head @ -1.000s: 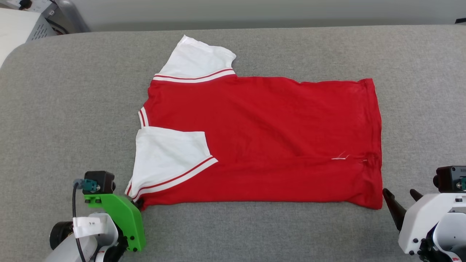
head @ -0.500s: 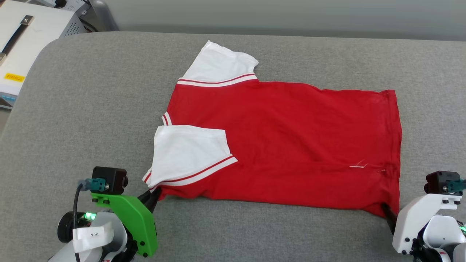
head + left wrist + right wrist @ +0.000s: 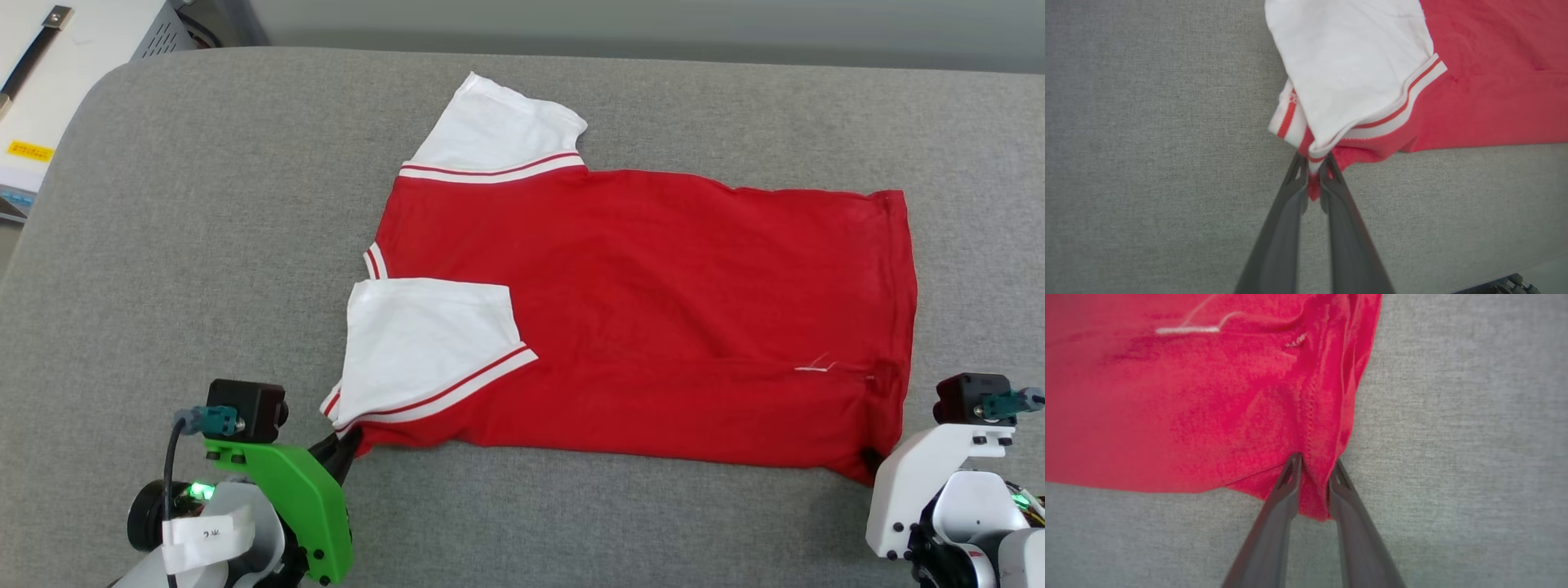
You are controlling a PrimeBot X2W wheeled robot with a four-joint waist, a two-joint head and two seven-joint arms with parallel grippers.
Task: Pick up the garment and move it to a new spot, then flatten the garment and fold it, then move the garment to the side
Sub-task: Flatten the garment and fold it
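Note:
The garment [image 3: 653,310], a red jersey T-shirt with white sleeves and striped trim, lies spread across the grey padded table [image 3: 204,245], neck to the left and hem to the right. Its near edge is folded over, with one white sleeve [image 3: 424,343] lying on the red body. Lettering shows on my left gripper's tag. My left gripper [image 3: 347,445] is shut on the near left corner by the sleeve trim [image 3: 1312,163]. My right gripper [image 3: 872,465] is closing on the near right hem corner [image 3: 1314,473].
A white cabinet [image 3: 57,73] stands beyond the table's far left corner. The table's back edge meets a grey wall. Bare grey table surface lies left of the garment and along the front edge.
The head camera has shifted, so the whole scene sits further right. My right gripper went from standing beside the hem corner to closing on it. The near edge is drawn slightly toward me.

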